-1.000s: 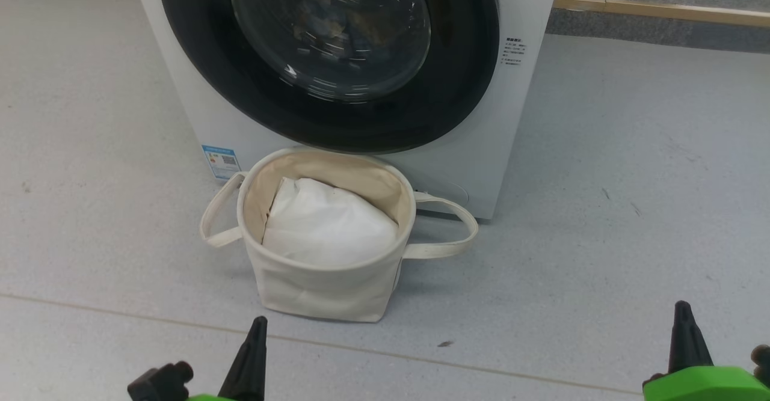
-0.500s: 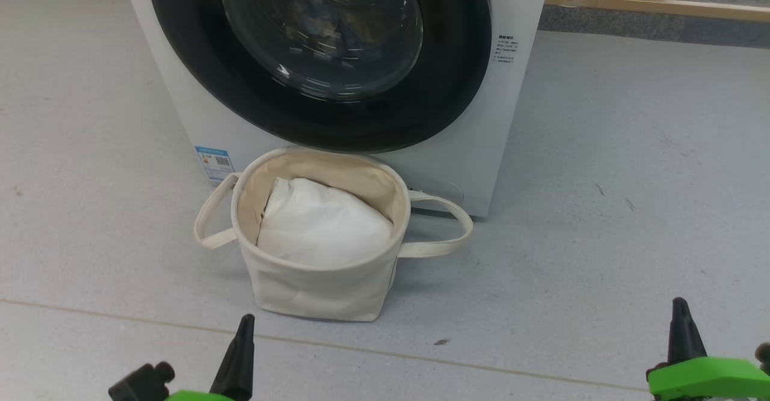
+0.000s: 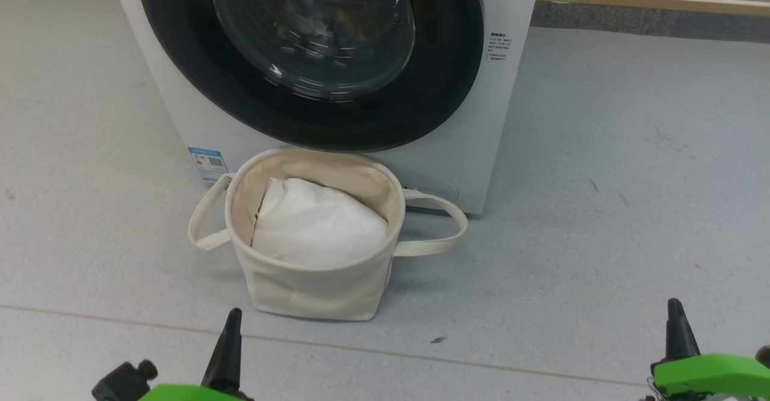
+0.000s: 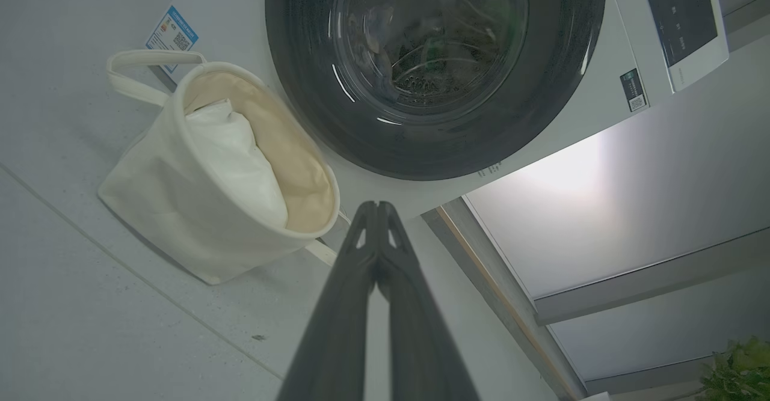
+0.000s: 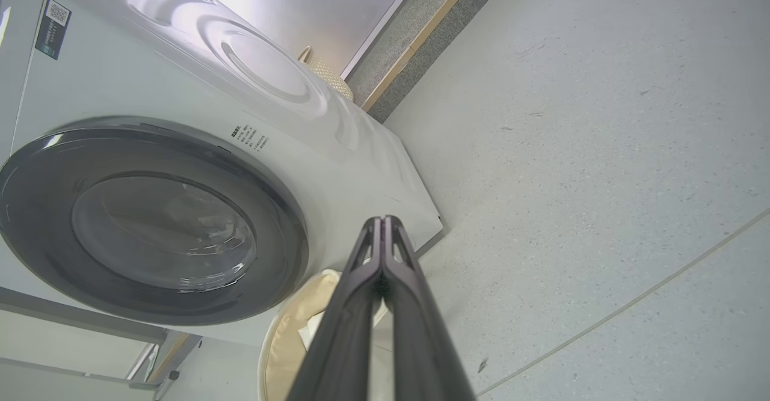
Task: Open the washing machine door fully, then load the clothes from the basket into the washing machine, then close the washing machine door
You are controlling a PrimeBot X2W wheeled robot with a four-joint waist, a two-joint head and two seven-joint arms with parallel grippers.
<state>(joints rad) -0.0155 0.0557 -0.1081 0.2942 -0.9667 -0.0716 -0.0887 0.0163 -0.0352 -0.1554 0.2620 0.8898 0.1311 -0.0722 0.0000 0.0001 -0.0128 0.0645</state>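
Head view: our left gripper (image 3: 231, 329) and right gripper (image 3: 675, 323) sit low, both pinched closed on nothing; the big white front-loading washing machine (image 3: 517, 118) has its round door (image 3: 457, 88), glossy black rim around bulging clear glass, flush to the front, and the soft cream canvas basket (image 3: 313, 287) stands on the grey floor (image 3: 601, 208) just before it, holding a plain white cloth bundle (image 3: 319, 226). Left wrist view: reflections show on the glass, and the white bundle is still in the basket, not yet loaded. Right wrist view: door seated, grippers yet to open it.
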